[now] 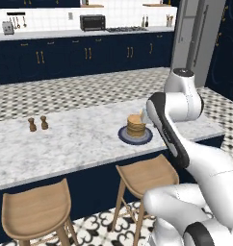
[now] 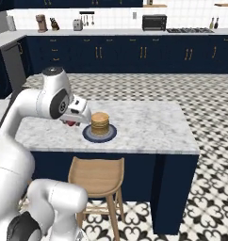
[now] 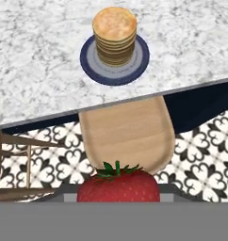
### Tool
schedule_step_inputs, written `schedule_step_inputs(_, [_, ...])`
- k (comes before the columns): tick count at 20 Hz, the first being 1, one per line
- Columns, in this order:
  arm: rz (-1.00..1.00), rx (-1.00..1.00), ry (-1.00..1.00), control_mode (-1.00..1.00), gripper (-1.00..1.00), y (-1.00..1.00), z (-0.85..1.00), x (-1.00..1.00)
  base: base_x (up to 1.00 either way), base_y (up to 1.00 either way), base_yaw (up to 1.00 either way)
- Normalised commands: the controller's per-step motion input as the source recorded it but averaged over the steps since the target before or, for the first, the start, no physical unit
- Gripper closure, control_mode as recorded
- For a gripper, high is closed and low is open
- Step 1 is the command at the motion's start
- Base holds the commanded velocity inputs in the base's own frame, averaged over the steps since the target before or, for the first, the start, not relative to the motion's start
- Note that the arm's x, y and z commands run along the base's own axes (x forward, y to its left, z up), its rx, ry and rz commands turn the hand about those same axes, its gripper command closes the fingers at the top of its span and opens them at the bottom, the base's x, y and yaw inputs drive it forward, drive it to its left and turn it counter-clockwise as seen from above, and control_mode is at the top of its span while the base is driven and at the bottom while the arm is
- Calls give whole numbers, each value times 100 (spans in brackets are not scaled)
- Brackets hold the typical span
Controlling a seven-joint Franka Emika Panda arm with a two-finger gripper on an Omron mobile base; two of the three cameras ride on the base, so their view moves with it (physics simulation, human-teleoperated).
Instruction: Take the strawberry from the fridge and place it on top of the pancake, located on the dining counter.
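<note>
Small bright red strawberry (image 3: 118,186) w/ green leaf cap sits pinched in the jaws of the white arm's gripper (image 2: 71,123), at the near edge of the white-grey marble surface (image 1: 70,137), just beside the golden-tan pancake stack (image 3: 115,35) on its dark blue round plate (image 3: 87,61). Right base view shows only a red sliver under the hand; hand view shows the tan wooden stool (image 3: 127,134) below.

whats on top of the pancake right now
Nothing: the top of the pancake is bare golden. The strawberry is held in the end effector, short of the stack. The plate beneath the stack is covered only at its centre.
</note>
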Motion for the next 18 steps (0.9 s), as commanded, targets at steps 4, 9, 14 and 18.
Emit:
schedule_step_inputs(4, [0, 0, 2, -100, 100, -3, -15, 100, 0, 0, 0])
schedule_step_inputs(9, [0, 0, 3, -100, 100, 0, -21, 100, 0, 0, 0])
schedule_step_inputs(14, [0, 0, 3, -100, 100, 0, -30, 100, 0, 0, 0])
schedule_step_inputs(18, [0, 0, 2, -100, 100, -7, -47, 100, 0, 0, 0])
